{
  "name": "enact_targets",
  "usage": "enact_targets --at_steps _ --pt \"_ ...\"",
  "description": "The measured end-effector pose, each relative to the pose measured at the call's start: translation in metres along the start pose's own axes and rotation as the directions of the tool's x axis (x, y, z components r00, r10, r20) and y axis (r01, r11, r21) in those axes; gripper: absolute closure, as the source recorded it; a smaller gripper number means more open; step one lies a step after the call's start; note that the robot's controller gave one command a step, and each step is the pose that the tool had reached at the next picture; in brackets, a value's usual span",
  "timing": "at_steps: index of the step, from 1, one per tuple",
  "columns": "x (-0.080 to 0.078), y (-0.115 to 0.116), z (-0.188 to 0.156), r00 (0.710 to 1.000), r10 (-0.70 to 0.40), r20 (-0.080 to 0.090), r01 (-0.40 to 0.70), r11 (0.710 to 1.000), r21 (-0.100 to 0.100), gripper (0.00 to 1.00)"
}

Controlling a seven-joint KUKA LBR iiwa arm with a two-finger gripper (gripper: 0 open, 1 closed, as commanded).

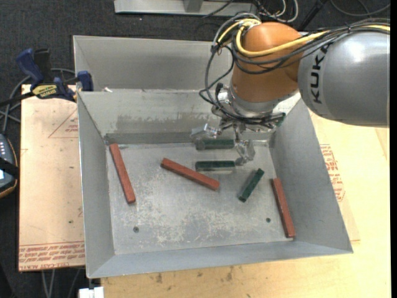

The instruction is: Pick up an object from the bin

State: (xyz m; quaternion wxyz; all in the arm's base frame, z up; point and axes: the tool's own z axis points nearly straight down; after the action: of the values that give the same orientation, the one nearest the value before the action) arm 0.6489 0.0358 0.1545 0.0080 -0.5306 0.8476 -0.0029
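Observation:
My gripper (224,143) hangs under the orange cover near the bin's back wall, right of centre. Its silver fingers (205,131) stand open and wide apart. A short dark green bar (216,144) lies lengthwise between them, its ends close to the fingertips; I cannot tell if they touch it. A second dark green bar (215,165) lies flat on the floor just in front of it. A third dark green bar (250,185) lies slanted to the front right. A red bar (190,174) lies slanted just left of the second green one.
A long red bar (122,172) lies near the left wall, another red bar (282,207) along the right wall. The arm reaches in from the right above the bin's back right corner.

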Motion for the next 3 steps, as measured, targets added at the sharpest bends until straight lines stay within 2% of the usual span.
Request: enact_targets --at_steps 1,2,3 --pt "-0.055 0.026 -0.031 0.996 0.093 -0.003 -0.093 0.996 -0.01 0.0" --pt "-0.051 0.025 -0.029 0.995 0.1 -0.007 -0.1 0.995 -0.011 1.0" --pt "-0.005 0.042 -0.015 0.914 0.404 -0.015 -0.405 0.914 -0.009 1.0"
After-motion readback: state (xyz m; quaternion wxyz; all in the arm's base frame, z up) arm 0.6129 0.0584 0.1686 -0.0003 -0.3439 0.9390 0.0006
